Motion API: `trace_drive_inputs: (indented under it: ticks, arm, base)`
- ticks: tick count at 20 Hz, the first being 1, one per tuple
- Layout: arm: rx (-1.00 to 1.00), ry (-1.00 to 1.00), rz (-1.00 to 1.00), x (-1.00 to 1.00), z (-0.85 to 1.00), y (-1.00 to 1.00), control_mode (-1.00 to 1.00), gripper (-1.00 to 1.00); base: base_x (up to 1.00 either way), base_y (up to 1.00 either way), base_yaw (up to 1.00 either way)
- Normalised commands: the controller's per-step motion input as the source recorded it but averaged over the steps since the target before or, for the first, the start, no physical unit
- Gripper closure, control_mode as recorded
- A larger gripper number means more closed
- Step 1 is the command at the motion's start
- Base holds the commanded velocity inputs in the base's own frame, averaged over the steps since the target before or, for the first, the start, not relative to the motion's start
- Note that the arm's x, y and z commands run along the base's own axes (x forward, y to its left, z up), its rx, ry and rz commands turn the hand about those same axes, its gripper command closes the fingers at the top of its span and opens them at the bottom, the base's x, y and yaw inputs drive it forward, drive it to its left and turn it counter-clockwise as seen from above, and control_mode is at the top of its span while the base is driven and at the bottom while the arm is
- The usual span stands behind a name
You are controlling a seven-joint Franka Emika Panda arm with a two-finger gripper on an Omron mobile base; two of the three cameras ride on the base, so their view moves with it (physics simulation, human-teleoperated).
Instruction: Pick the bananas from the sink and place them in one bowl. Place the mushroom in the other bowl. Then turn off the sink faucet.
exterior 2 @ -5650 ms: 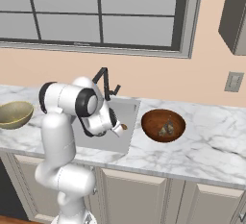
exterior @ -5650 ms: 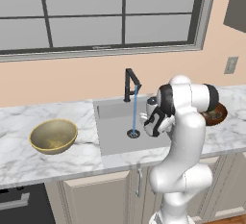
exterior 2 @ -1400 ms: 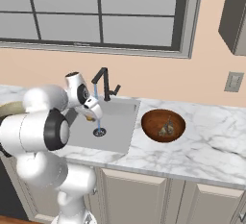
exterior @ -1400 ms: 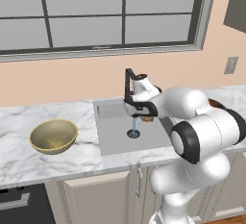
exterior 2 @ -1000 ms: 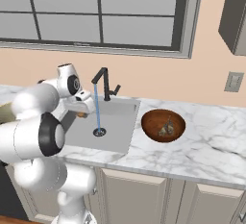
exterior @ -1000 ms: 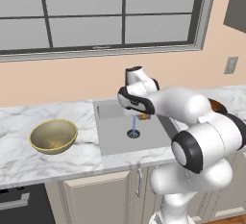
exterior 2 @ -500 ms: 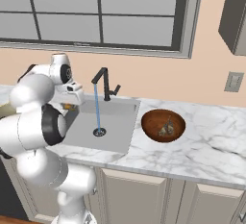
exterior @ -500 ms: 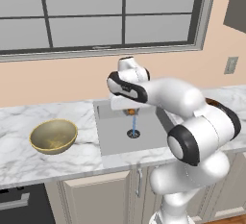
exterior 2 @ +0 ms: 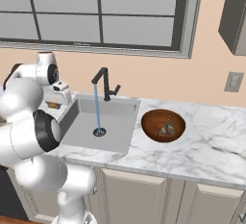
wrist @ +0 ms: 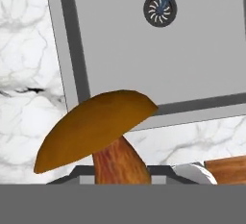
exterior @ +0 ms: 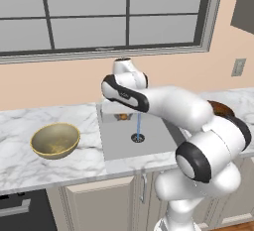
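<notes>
My gripper (exterior: 121,116) (exterior 2: 55,104) is shut on the orange-brown mushroom (wrist: 94,124) (exterior: 121,117), holding it by the stem above the left rim of the sink (exterior 2: 113,131) (wrist: 144,59). The black sink faucet (exterior 2: 105,84) runs a thin blue stream down to the drain (exterior 2: 99,132) (wrist: 160,8). The bananas (exterior 2: 167,128) lie in the dark reddish-brown bowl (exterior 2: 154,121) to the right of the sink; in the left base view my arm covers most of that bowl (exterior: 222,108). The yellow-olive bowl (exterior: 54,139) stands on the counter left of the sink, left of the gripper.
White marble counter (exterior: 20,160) (exterior 2: 211,146) runs on both sides of the sink. A wall with a window rises behind the faucet. A wall outlet (exterior 2: 233,81) sits at the right. Cabinet doors lie below the counter edge.
The arm has swung left from over the sink's middle to its left rim, carrying the mushroom with it. The water still runs.
</notes>
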Motion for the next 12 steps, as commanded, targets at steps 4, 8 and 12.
trace_drive_inputs:
  ticks: [4, 8, 12]
  arm:
    - [0.13, -0.11, 0.04, -0.26, 0.0, 0.45, -1.0, 1.0]
    - [0.16, 0.0, 0.04, -0.07, 0.01, 0.49, -1.0, 1.0]
    - [0.14, 0.0, 0.03, -0.07, 0.06, 0.54, -1.0, 1.0]
  base:
    - [0.0, 0.0, 0.0]
    - [0.0, 0.0, 0.0]
    - [0.0, 0.0, 0.0]
